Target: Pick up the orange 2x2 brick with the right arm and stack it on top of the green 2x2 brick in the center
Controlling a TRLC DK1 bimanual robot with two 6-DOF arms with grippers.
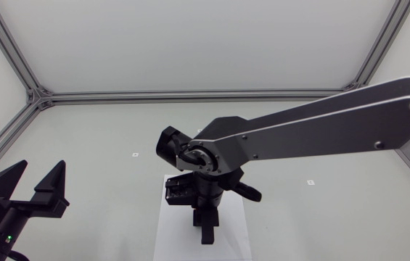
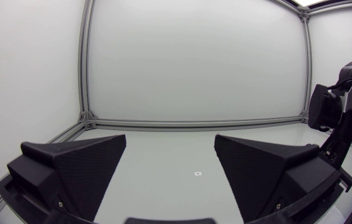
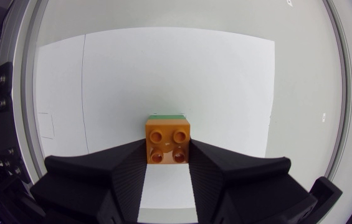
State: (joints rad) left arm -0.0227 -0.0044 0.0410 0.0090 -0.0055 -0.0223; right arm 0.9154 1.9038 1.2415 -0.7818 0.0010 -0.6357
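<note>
From above, the right arm (image 1: 313, 130) comes in from its side and reaches to the table's middle, its matte black right gripper (image 1: 206, 228) pointing down over a white paper sheet (image 1: 172, 232). Both bricks are hidden under it here. The left gripper (image 1: 38, 192) sits well apart at the near left corner. Its own wrist camera shows the left gripper (image 2: 169, 168) spread wide with nothing between the fingers. The right wrist camera shows the right gripper (image 3: 167, 152) closed to brick width on the orange 2x2 plastic brick (image 3: 168, 142), a finger against each side and the studs facing the camera. A sliver of the green 2x2 plastic brick (image 3: 167, 116) peeks out just beyond its far edge, on the white paper sheet (image 3: 163, 68). This looks like the placing step, with orange lined up over green, though I cannot tell if it is seated. Next would be a straight, square press down, then letting go.
</note>
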